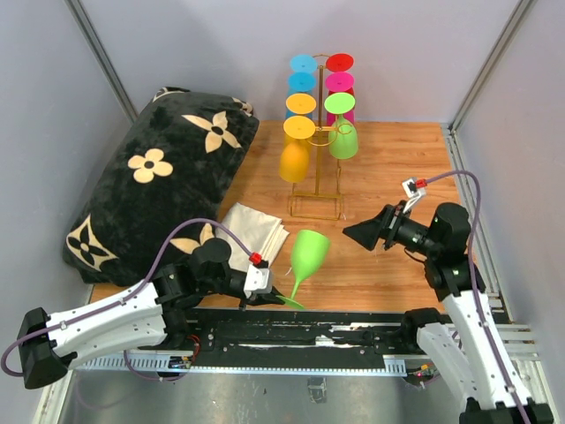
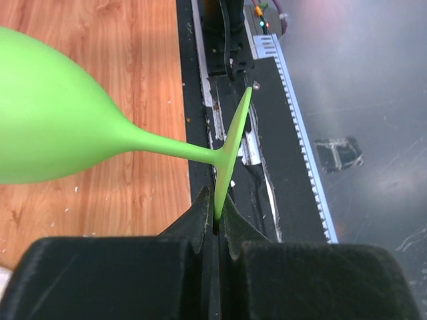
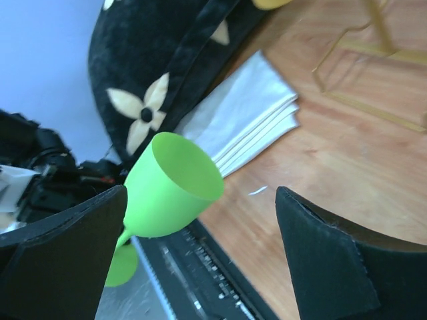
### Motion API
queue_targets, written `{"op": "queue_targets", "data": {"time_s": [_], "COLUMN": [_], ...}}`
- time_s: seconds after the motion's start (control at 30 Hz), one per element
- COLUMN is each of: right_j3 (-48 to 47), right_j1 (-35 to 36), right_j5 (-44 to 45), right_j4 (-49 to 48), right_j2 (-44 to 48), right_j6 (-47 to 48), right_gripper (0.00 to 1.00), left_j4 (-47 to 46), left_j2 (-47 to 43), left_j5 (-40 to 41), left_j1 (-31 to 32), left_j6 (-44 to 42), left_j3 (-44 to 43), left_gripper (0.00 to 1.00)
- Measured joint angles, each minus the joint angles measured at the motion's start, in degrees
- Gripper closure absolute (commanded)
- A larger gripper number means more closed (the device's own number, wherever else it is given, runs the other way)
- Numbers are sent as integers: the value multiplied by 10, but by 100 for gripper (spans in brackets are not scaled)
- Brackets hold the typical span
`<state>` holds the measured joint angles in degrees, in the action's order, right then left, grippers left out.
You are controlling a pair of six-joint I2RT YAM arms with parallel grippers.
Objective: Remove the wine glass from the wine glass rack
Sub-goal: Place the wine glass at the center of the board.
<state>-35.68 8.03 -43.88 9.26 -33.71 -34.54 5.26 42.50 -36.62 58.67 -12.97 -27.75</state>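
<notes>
- Black flowered pillow (image 1: 150, 194) lies far left, with a folded cloth (image 1: 252, 231) just beside it.
- The left claw (image 2: 217, 220) is clamped edge-on onto the foot of the lime wine glass (image 1: 309, 252). The glass is already off its stand, tilted above the near edge of the bench (image 1: 388, 159).
- Its bowl is empty.
- That thin pinch on the foot looks risky: the bowl's weight could pivot the glass or slip it free.
- The wine glass rack (image 1: 316, 190) stands behind, with coloured glasses (image 1: 294, 159) hanging upside down. There are perhaps eight, but overlap hides the count.
- The right claw (image 1: 355, 234) gapes wide and holds nothing, near the bowl but apart from it; a careless swing could knock it.
</notes>
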Motion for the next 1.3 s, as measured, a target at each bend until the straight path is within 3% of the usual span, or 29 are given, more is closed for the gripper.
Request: {"op": "queue_targets", "data": {"time_s": [0.33,0.47,0.63,0.73,0.9,1.03,1.17,1.3], "right_j3": [17,17,10,5,5,5,5,5], "right_j1": [25,71,135,142,143,143,148,157], "right_j5": [-163,-179,-188,-192,-205,-215,-223,-226], "right_j4": [-78,-93,-94,-101,-120,-131,-142,-154], "right_j2": [-87,-126,-183,-197,-204,-205,-204,-202], "right_j6": [-43,-41,-33,-31,-30,-31,-34,-35], "right_gripper": [18,30,36,41,57,57,45,52], "left_j4": [24,23,26,28,36,43,48,54], "left_j2": [-3,-3,-7,-10,-16,-18,-21,-22], "left_j5": [-27,-30,-32,-29,-23,-15,-12,-6], "left_j1": [0,0,0,0,0,0,0,0], "left_j6": [-103,-110,-110,-111,-113,-116,-119,-123], "left_j3": [15,15,22,24,24,24,24,24], "left_gripper": [99,100,100,100,100,100,99,100]}}
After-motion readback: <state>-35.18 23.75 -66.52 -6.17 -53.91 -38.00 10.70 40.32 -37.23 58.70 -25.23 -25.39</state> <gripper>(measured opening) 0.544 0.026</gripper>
